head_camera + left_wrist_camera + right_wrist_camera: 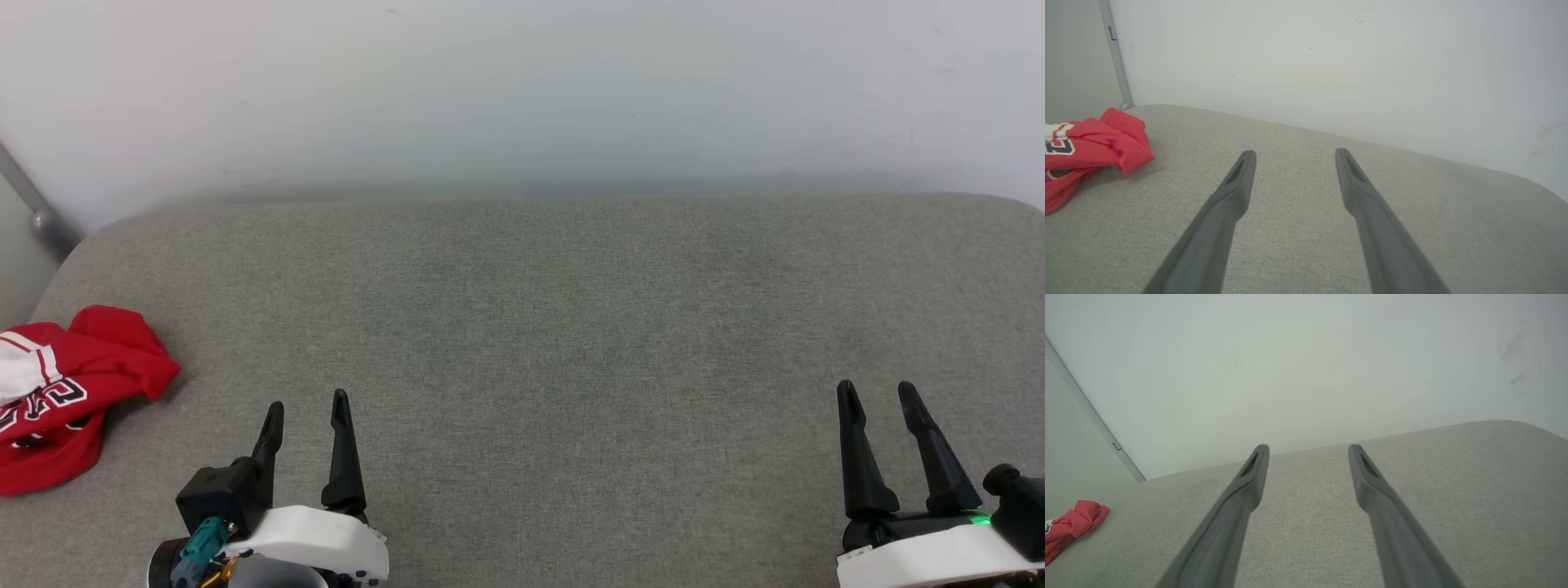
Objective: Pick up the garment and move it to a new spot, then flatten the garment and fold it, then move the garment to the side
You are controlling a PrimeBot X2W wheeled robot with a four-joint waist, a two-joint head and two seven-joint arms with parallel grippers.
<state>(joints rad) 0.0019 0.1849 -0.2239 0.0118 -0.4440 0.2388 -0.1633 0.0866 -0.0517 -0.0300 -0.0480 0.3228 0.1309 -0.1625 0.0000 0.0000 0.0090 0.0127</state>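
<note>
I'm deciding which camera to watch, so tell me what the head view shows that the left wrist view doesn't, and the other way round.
Head view adds: the right pincer, open at the lower right, and the white wrist housings behind both pincers.
Left wrist view adds: the recessed slots inside the fingertips and faint scuff marks on the wall.
Shared: the open left pincer, the crumpled red garment lying apart to its left, the grey cushion and the pale wall.

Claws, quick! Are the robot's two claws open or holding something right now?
Left claw: open, holding nothing.
Right claw: open, holding nothing.
</note>
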